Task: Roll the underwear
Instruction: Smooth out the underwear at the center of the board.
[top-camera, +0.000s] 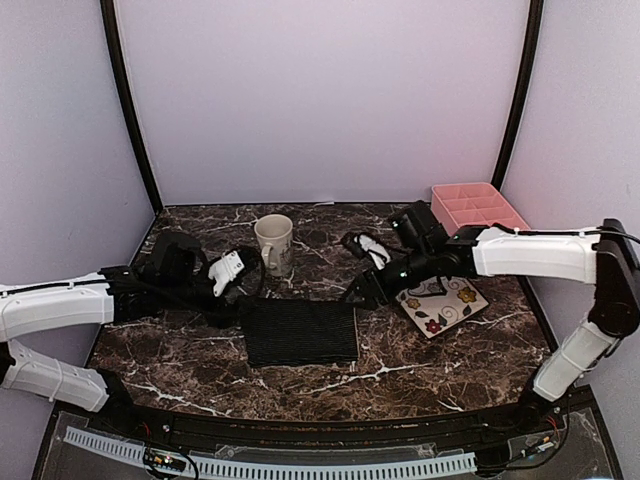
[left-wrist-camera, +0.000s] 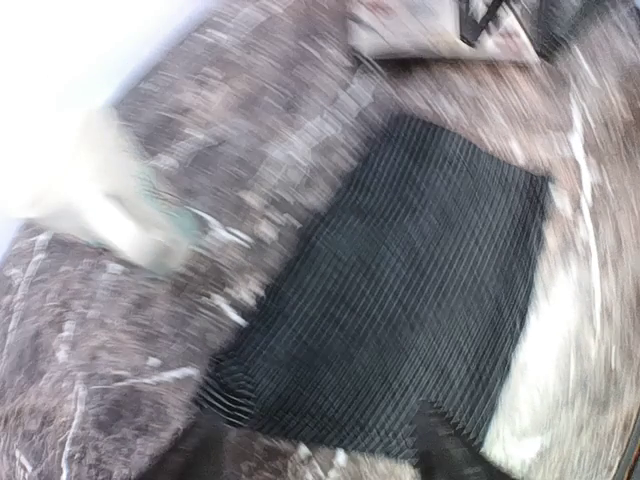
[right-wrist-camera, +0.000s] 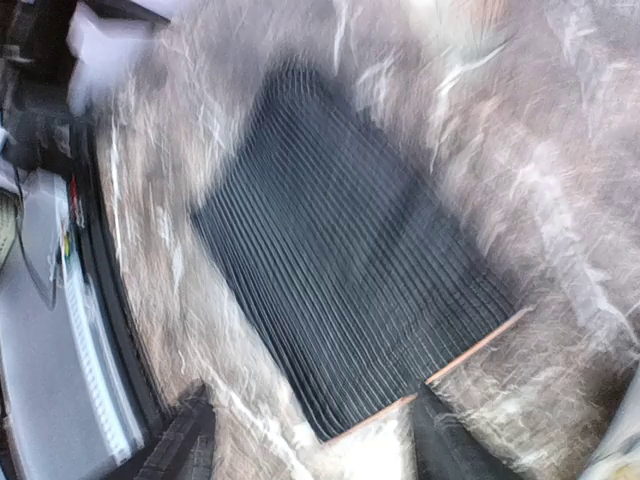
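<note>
At the middle of the table (top-camera: 180, 370), the black underwear (top-camera: 300, 331) is lying flat as a folded rectangle; its long axis is running left to right across the front of both arms, with one short end pointing toward each arm; the ribs look to be running along that length. The left gripper (left-wrist-camera: 325, 452) is hanging just off the left end, by the far corner; the right gripper (right-wrist-camera: 320, 442) is hanging just off the right end, by its far corner; neither arm is sitting clearly nearer. In each wrist view the two fingers are showing apart at the bottom edge, with the cloth lying ahead of and between them; both pairs of jaws are standing apart and gripping nothing, though both views are smeared. In the right wrist view a thin tan hem is edging the end nearest the fingers. The pale garment is not showing clearly anywhere. Judging from this, a roll is going to start at a short end and travel along the length; the mug (top-camera: 273, 243) beyond the far left corner and the plate (top-camera: 455, 305) beside the right end are sitting clear of that path.
</note>
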